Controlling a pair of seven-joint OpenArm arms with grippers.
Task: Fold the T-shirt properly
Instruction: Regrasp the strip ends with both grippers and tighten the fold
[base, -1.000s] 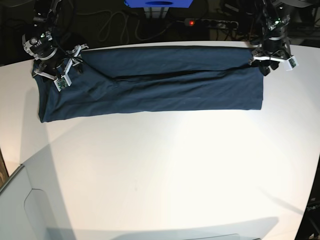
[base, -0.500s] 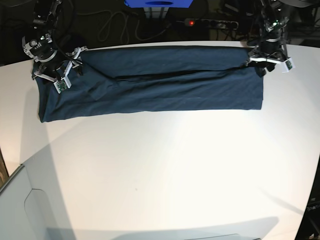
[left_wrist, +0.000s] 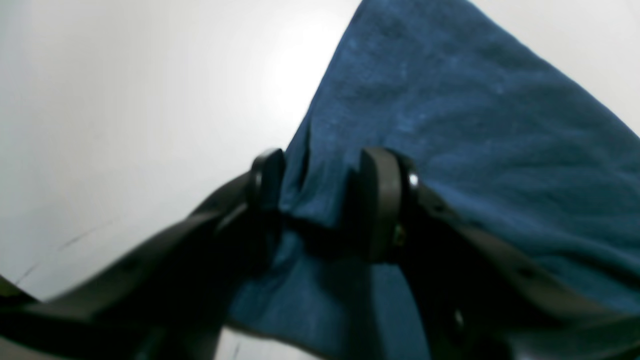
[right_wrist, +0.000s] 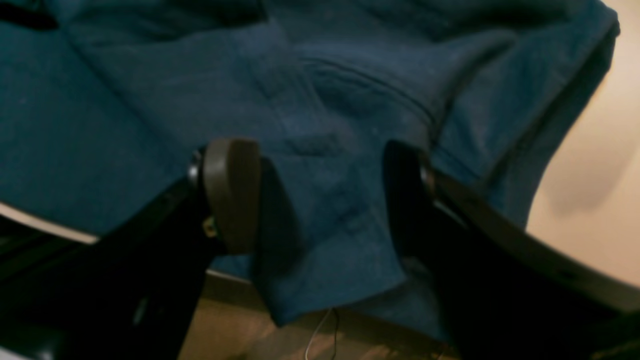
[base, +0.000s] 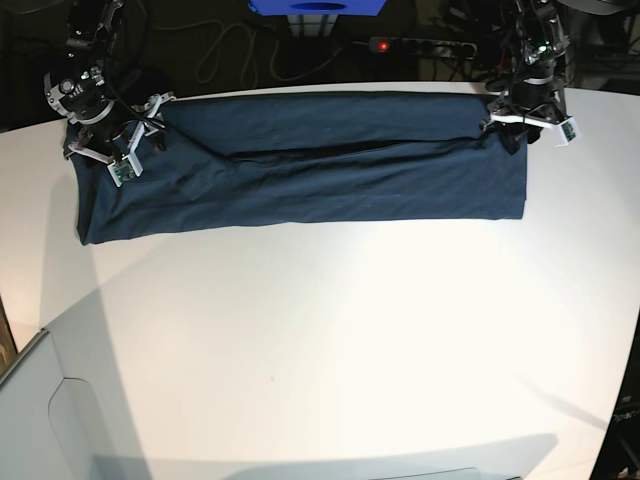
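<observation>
The dark navy T-shirt (base: 320, 170) lies folded into a long band across the far part of the white table (base: 330, 330). My left gripper (base: 525, 125) stands over the band's far right corner. In the left wrist view its fingers (left_wrist: 380, 200) are apart, straddling a raised crease of the T-shirt (left_wrist: 475, 125); the left gripper (left_wrist: 322, 195) is open. My right gripper (base: 125, 150) sits on the band's far left end. Its jaws are wide in the right wrist view, with the right gripper (right_wrist: 320, 200) open over rumpled T-shirt (right_wrist: 150, 100) cloth that runs between the pads.
Behind the table's far edge are a power strip (base: 420, 45) with a red light, loose cables (base: 230, 55) and a blue box (base: 315, 8). A pale grey panel (base: 40, 420) fills the near left corner.
The left gripper has shifted a little left along the shirt's right corner. The right gripper has barely moved, and the shirt lies as before.
</observation>
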